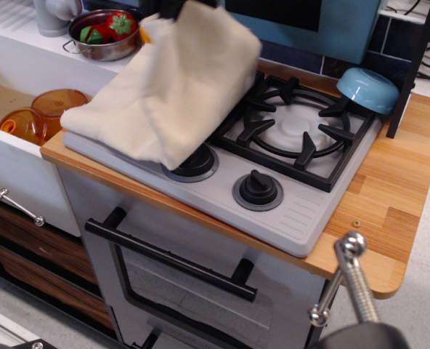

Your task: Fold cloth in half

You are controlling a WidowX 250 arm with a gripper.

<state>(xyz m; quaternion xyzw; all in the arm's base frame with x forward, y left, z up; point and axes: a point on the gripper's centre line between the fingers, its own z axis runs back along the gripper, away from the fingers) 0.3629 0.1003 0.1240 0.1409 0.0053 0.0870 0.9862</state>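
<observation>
The toy stovetop (287,211) is the landmark here, a grey slab with a black burner grate (295,131) and two round knobs along its front edge. The cloth (168,91) covers its left half only: the lower layer lies flat on the stovetop's left side, its left edge hanging just past the stovetop's corner, while the right edge is lifted high above the stovetop's back-left and drapes down in a slope toward the left knob (193,161).

The gripper is almost wholly out of view. Only a dark sliver shows at the top edge where the cloth peaks, so I cannot tell how its jaws stand, though the raised edge suggests it is pinched there.

The fold looks to be in mid-carry. To finish it well, the raised edge should travel on leftward over the lower layer and come down low, so that it lands square on the left edge and not askew. Releasing too high risks the thick fabric slumping into a bunch. The front corner near the left knob hangs loose and may need to trail flat.

Around the stovetop runs a wooden counter (396,203). A blue bowl (367,87) sits upturned at the stovetop's back-right corner. Behind the stovetop's left stands a metal pot of toy vegetables (104,33). Left of the stovetop, lower down, lie orange plastic dishes (41,113). Below it is the oven door handle (171,262).
</observation>
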